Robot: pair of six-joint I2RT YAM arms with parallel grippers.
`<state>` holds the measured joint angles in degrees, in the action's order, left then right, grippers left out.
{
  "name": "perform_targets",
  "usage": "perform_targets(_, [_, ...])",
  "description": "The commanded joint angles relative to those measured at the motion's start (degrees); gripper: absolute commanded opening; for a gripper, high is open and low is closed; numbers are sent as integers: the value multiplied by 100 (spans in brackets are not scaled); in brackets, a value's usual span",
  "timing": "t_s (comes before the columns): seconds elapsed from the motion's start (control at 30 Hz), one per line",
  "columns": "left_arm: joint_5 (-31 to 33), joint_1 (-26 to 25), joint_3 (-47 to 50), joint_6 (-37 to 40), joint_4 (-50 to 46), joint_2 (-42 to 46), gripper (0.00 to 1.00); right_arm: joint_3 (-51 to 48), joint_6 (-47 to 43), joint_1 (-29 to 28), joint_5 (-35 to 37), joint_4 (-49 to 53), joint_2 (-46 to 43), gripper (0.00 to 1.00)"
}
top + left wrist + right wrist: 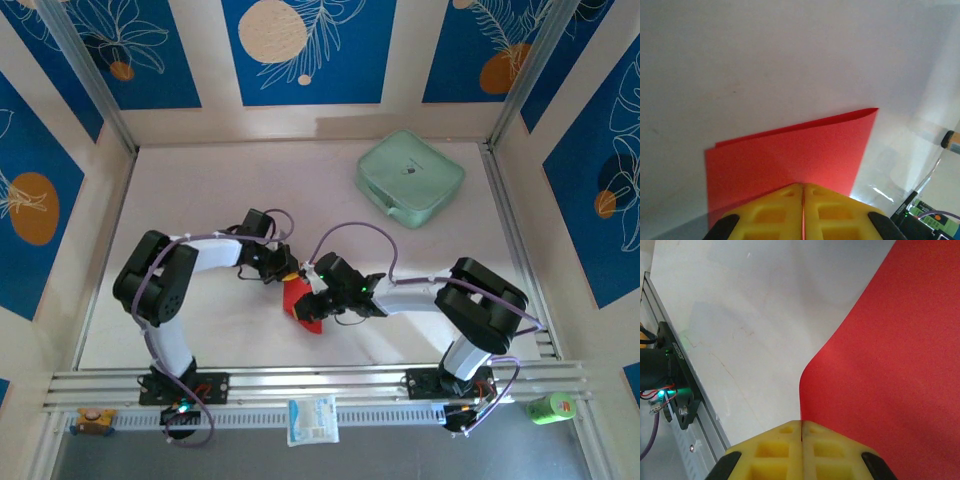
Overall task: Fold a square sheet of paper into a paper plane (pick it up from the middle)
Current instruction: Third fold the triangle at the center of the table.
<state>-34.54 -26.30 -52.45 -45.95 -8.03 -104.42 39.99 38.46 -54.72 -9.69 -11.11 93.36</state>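
From above, the square sheet of paper (303,305) sits near the middle of the bench (200,190); left wrist: the left claw (803,189) pinches shut on its doubled layers; right wrist: the right claw (801,426) clamps another edge, which looks like an early fold that probably needs creasing next.

Looks like a lab robot cell: white table (200,190) edged by aluminium rails (320,383), blue leaf-print panels (330,50) around it, left arm (165,285) and right arm (485,300) bolted at its near edge.

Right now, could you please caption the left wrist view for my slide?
Left pincer shut on the folded red sheet of paper, seen against the white table.
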Motion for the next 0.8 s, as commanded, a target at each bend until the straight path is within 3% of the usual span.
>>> perform_targets(0.0, [-108,20,106,181,76,-196,9,-23,13,41,-123,-25,67,4])
perform_targets(0.77, [74,20,55,401,-237,-102,9,83,-136,638,602,880,-61,3])
